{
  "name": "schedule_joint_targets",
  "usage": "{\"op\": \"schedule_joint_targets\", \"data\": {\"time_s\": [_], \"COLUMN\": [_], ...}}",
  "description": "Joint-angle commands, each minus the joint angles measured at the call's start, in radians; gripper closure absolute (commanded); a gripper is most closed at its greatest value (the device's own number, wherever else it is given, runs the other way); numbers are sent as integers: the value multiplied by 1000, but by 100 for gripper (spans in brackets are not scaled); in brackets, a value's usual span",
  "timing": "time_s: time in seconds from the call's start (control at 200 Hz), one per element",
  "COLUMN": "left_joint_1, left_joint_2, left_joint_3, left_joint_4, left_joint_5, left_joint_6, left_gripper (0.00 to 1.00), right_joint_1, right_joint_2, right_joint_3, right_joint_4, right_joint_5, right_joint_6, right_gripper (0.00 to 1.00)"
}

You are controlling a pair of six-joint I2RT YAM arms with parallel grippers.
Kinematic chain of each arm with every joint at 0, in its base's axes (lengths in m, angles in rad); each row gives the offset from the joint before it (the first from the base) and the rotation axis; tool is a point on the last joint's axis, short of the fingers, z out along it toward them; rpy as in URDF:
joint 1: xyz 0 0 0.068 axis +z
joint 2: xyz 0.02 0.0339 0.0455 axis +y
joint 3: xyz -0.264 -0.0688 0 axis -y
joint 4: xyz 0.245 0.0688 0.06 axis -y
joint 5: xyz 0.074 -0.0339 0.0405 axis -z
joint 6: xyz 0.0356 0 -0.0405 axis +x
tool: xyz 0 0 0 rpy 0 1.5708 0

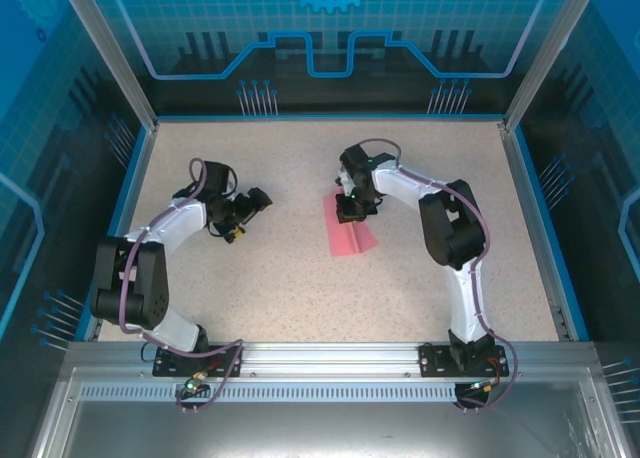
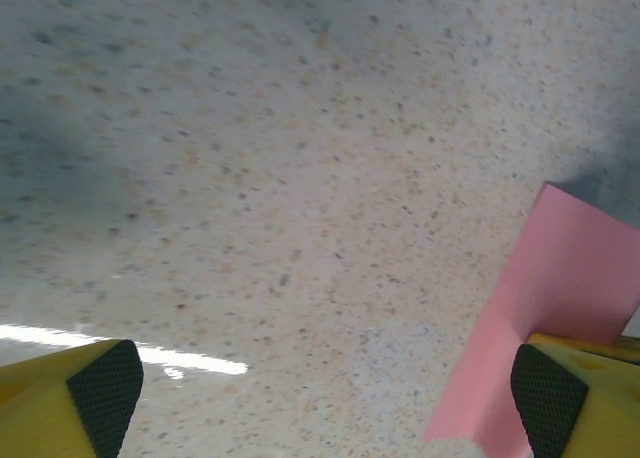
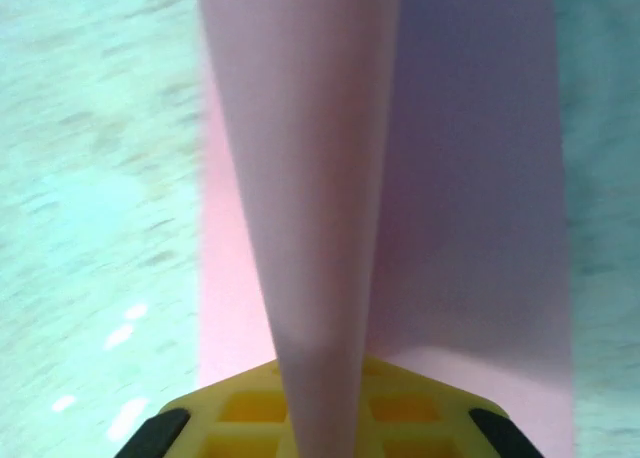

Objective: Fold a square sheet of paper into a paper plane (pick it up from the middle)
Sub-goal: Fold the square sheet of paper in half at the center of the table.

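The pink square sheet of paper point(image 1: 350, 236) lies on the speckled table right of centre. My right gripper point(image 1: 350, 210) stands over its far end, pointing down. In the right wrist view its yellow fingers point(image 3: 240, 413) are closed together, and a raised ridge of the sheet of paper point(image 3: 320, 178) is pinched between them; my right gripper point(image 3: 320, 418) is shut on it. My left gripper point(image 1: 262, 200) hovers left of the sheet, apart from it. Its pads point(image 2: 105, 383) stand wide apart, so my left gripper point(image 2: 325, 408) is open and holds nothing, with the sheet's edge point(image 2: 570, 308) by its right pad. The paper plane is not made yet.
A blue rim point(image 1: 530, 218) borders the table point(image 1: 250, 298) on the left, right and far sides. A metal rail point(image 1: 320, 356) with both arm bases runs along the near edge. Bare table lies between the two grippers.
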Motion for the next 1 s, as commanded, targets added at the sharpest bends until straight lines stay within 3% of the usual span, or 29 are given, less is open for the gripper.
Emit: {"op": "schedule_joint_targets", "data": {"time_s": [0.0, 0.12, 0.195, 0.63, 0.845, 0.995], "left_joint_1": [-46, -107, -143, -200, -213, -234], "left_joint_2": [-24, -52, -62, -74, -35, 42], "left_joint_3": [-67, -134, -163, -249, -297, -288], "left_joint_4": [138, 277, 333, 416, 625, 766], "left_joint_5": [61, 85, 86, 41, 228, 344], "left_joint_6": [-43, -70, -83, -127, -155, -190], "left_gripper": [1, 1, 1, 1, 4, 12], "right_joint_1": [8, 8, 8, 15, -12, -33], "right_joint_2": [-138, -204, -204, -147, -170, -188], "right_joint_3": [-101, -213, -243, -258, -286, -303], "right_joint_4": [202, 368, 376, 179, 215, 232], "right_joint_5": [-351, -515, -529, -147, -175, -217], "right_joint_6": [93, 196, 213, 94, 91, 80], "right_gripper": [91, 89, 86, 50, 45, 43]}}
